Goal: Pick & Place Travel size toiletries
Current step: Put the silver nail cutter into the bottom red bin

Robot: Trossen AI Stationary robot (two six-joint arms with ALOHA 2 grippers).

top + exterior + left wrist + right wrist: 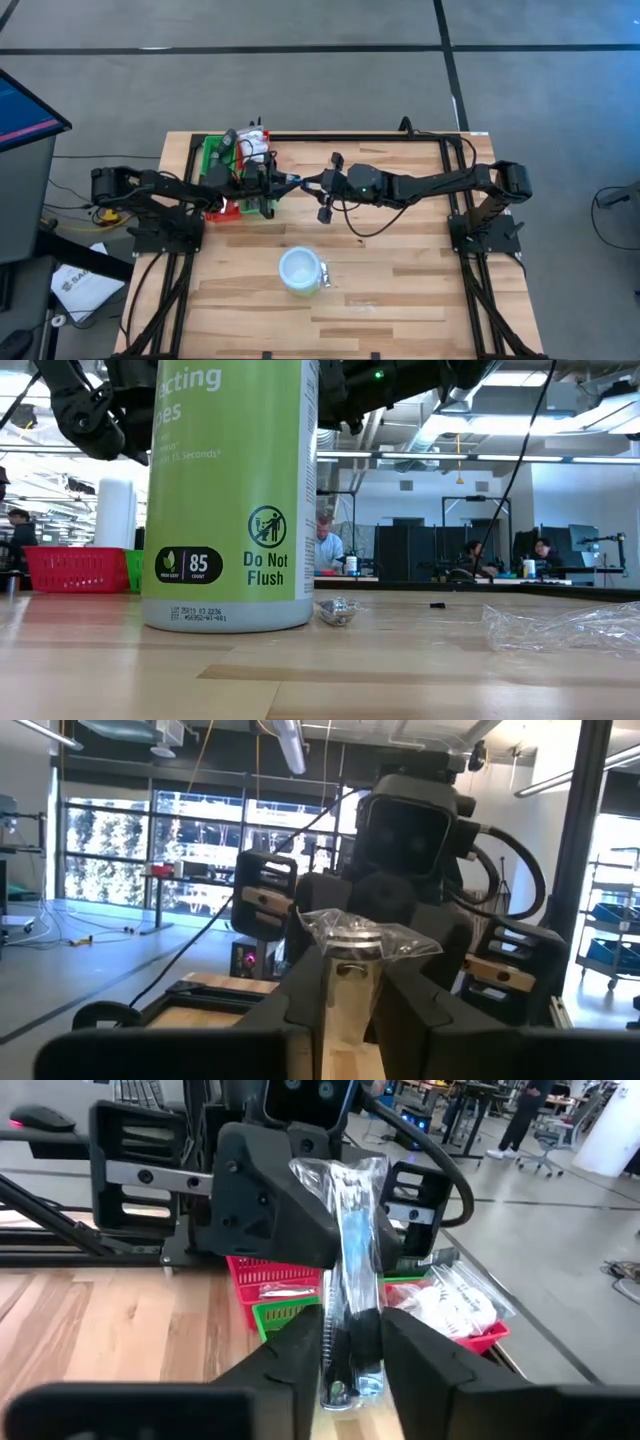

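A clear sachet with a slim dark stick inside hangs in the air between my two grippers, just right of the red and green tray. My left gripper and my right gripper meet tip to tip there, each shut on one end of the sachet. The sachet also shows in the left wrist view and as a bluish spot in the high view. White packets lie in the tray. My left gripper pinches one end of the sachet between its two fingers, coming level from the table's left. The sachet is clear of the table. My right gripper stands right behind it. My right gripper pinches the sachet's other end between its two fingers, coming level from the table's right. The fingers lie along the stick. The sachet runs straight out from them to my left gripper's fingers, clear of the table.
A round white tub with a green side stands near the table's middle front and fills the low view. Beside it lie a small foil lump and a crumpled clear wrapper. Bare wood lies at the right.
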